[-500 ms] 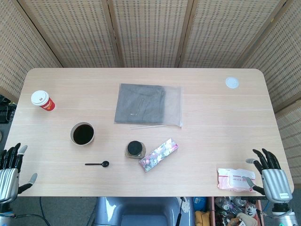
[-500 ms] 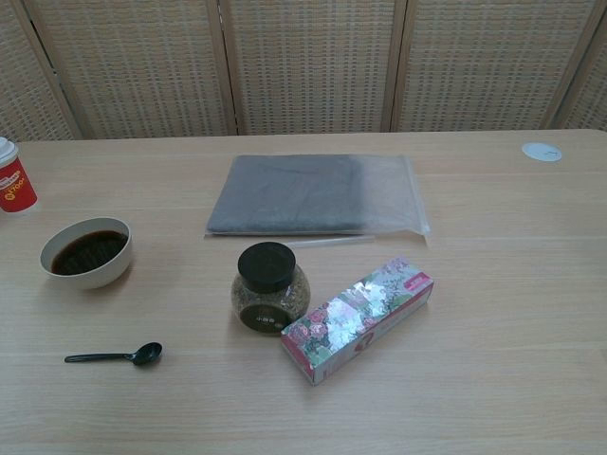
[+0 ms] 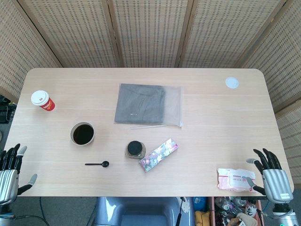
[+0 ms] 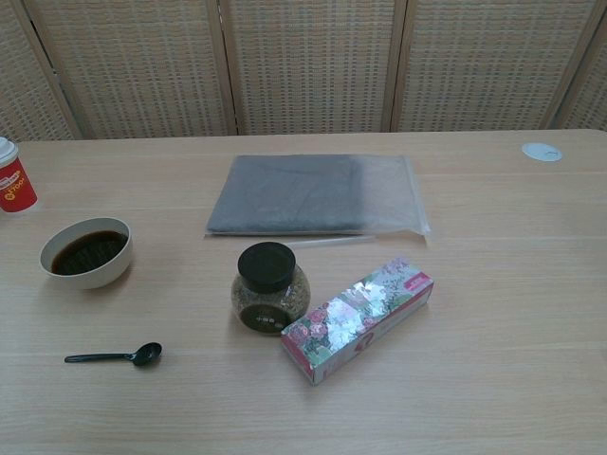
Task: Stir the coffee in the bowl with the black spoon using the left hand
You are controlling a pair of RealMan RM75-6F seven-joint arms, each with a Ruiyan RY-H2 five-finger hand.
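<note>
We see the black spoon lying flat on the table, just in front of the bowl of coffee (untouched), while the left hand and right hand hang off the near corners, fingers spread, holding nothing.

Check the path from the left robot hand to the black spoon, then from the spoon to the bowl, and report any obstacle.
Nothing visible blocks either path. The left robot hand sits at the table's near left edge, with bare table between it and the spoon. The bowl lies just beyond the spoon, again with bare table between. The jar stands off to the right.
</note>
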